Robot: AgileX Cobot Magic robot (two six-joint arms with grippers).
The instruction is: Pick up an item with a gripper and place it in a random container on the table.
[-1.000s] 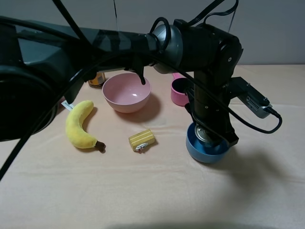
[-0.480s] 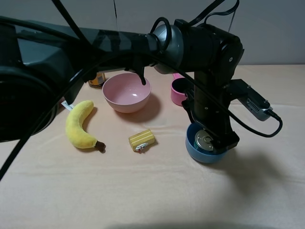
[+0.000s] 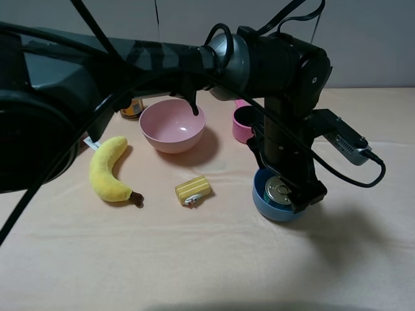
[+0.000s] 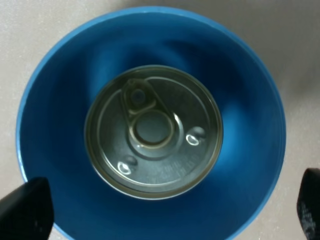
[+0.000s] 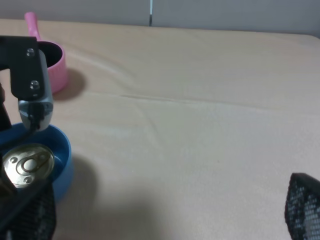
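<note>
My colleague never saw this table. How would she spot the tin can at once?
Find the blue bowl under the black arm, right of the pink bowl. The tin can sits upright inside it, the only thing showing a silver pull-tab lid.

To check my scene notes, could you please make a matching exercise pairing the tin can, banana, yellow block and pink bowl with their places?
1 tin can
2 banana
3 yellow block
4 pink bowl

A between banana and blue bowl
B inside the blue bowl
C empty, at the back
D lying at the far left

Pairs: 1-B, 2-D, 3-A, 4-C.
</note>
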